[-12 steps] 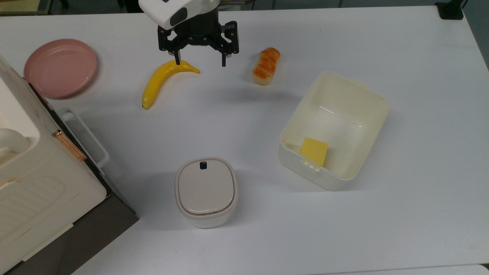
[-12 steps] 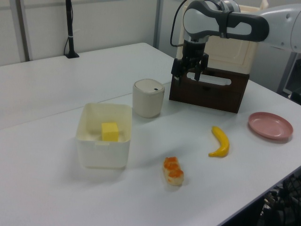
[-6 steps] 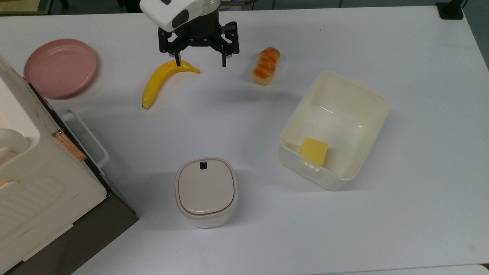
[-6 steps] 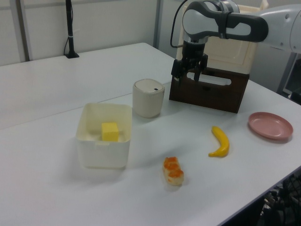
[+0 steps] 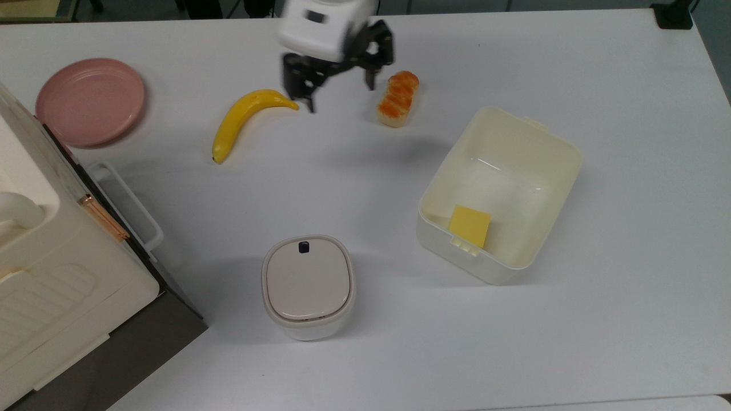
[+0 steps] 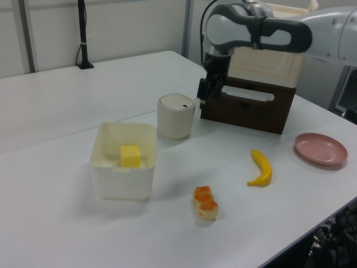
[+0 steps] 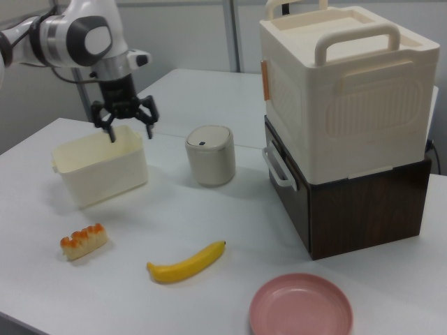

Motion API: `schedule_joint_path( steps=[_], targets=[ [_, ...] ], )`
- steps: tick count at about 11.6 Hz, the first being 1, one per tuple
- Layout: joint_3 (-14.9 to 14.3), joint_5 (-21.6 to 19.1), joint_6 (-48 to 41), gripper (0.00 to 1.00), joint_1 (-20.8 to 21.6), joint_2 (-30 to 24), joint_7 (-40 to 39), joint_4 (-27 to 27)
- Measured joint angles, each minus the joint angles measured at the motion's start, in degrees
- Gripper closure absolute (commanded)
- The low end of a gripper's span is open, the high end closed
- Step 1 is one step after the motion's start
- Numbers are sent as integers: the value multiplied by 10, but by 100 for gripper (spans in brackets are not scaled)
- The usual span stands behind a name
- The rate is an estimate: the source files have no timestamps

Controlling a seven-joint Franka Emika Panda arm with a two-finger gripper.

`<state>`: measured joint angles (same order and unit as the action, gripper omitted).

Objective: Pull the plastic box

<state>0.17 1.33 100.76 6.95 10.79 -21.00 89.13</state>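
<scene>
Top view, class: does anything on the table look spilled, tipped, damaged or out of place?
Nothing stands out. The plastic box sits upright, turned at an angle to the table edges; nothing has spilled.

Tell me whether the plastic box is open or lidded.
Open. The plastic box has no lid: the top view looks straight down onto its pale inner floor, with a yellow square piece at one rim tab.

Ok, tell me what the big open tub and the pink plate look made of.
The plastic box: likely thin, glossy cream plastic; its walls show light streaks and look slightly translucent. The pink plate: matte, with faint concentric ridges; could be plastic or glazed ceramic, I cannot tell which.
</scene>
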Motion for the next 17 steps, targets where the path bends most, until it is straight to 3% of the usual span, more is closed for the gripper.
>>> schedule_joint_path(
  steps=[3, 7, 11, 13, 17],
  targets=[
    [2, -9, 22, 0, 69, 34, -67, 0],
    [3, -9, 106, 0, 148, 76, -71, -4],
    [2, -3, 126, 0, 158, 148, -76, -60],
    [2, 20, 149, 0, 161, 179, -78, -65],
    [-7, 39, 130, 0, 158, 184, -121, -66]
  ],
)
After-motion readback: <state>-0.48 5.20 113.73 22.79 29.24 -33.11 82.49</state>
